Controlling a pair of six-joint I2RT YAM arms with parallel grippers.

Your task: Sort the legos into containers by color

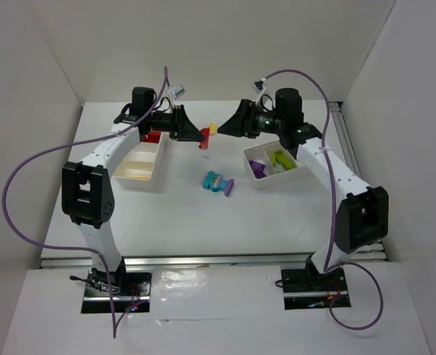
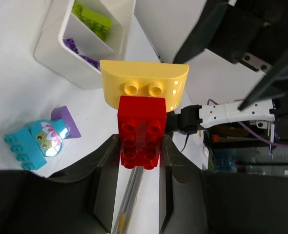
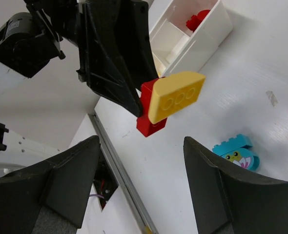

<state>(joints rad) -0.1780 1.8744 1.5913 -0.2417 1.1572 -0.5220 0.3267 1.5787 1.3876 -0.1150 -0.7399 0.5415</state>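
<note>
Oblong red plastic brick [image 2: 141,127] pinched in left gripper [image 2: 140,146]; curved yellow plastic brick [image 2: 144,85] stuck on it; right gripper [image 3: 140,146] spread, near it.

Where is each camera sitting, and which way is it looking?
Top camera: high behind the robot, looking down at the white table; the left arm and right arm show.
Left wrist camera: on the left arm, looking along its left tool, shut on a red plastic brick stuck to a yellow curved plastic brick.
Right wrist camera: on the right arm, facing those bricks past its open right tool.
Shared: both wrist views show that pair and the cyan plastic picture brick.
</note>
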